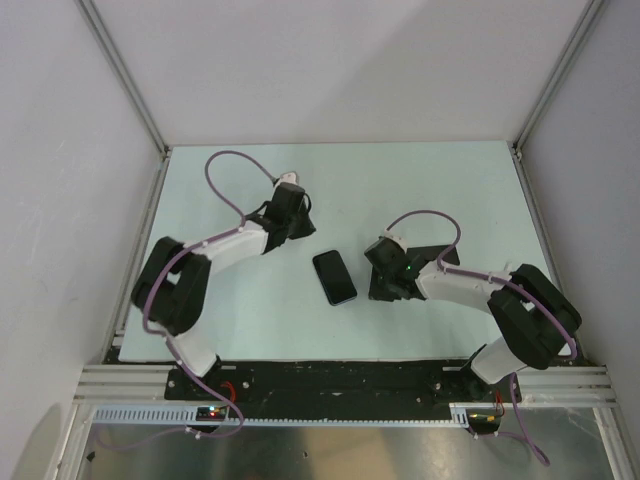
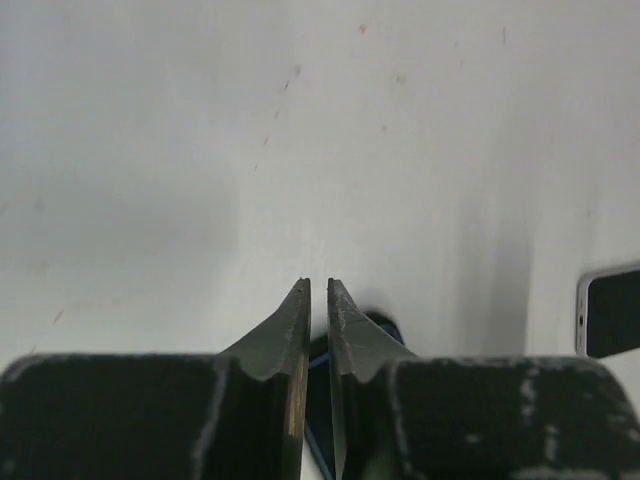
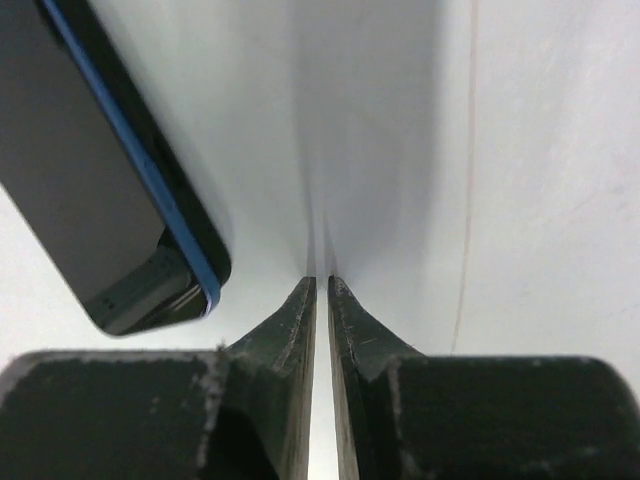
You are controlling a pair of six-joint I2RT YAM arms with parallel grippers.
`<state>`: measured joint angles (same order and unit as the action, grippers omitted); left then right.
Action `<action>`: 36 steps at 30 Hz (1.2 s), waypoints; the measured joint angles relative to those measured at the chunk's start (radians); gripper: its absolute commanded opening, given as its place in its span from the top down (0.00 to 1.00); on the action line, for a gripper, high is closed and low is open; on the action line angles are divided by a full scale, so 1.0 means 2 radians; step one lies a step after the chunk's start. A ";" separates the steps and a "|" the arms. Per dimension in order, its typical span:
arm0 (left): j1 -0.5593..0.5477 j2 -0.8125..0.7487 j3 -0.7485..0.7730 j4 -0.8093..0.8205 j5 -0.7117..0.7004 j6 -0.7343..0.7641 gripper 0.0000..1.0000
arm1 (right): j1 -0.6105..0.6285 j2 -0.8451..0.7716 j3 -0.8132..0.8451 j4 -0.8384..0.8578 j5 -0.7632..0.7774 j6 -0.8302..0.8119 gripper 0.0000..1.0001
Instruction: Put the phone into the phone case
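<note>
A black phone (image 1: 334, 277) case lies flat on the pale table (image 1: 250, 320) between the two grippers. In the right wrist view it fills the upper left as a dark slab (image 3: 90, 170) with a thin blue line along its edge. One end of the phone shows in the left wrist view with a pale rim (image 2: 610, 312). My left gripper (image 1: 305, 222) (image 2: 319, 285) hangs up-left of the phone case, jaws a slit apart; a dark shape with a blue line shows under them. My right gripper (image 1: 372, 268) (image 3: 322, 282) sits just right of the phone case, shut on nothing.
Grey walls with metal frame posts (image 1: 130, 80) enclose the table on three sides. The black base rail (image 1: 330, 380) runs along the near edge. Purple cables (image 1: 225, 165) loop above both arms.
</note>
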<state>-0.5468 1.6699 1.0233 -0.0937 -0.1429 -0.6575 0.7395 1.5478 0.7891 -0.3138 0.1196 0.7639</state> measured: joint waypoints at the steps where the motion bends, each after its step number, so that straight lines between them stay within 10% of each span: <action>1: 0.004 0.019 0.020 0.001 0.007 0.006 0.87 | 0.007 -0.006 -0.006 0.001 0.000 0.005 0.86; 9: 0.010 0.132 0.067 -0.001 0.076 0.028 0.93 | 0.060 -0.022 -0.043 0.058 -0.012 0.067 0.88; 36: -0.022 0.030 -0.082 0.074 0.029 -0.036 0.99 | -0.008 -0.029 -0.131 0.242 -0.041 0.138 0.90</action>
<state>-0.5900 1.7298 0.8585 0.0551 -0.0853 -0.7288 0.7227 1.4899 0.5270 0.1707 0.0368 1.0401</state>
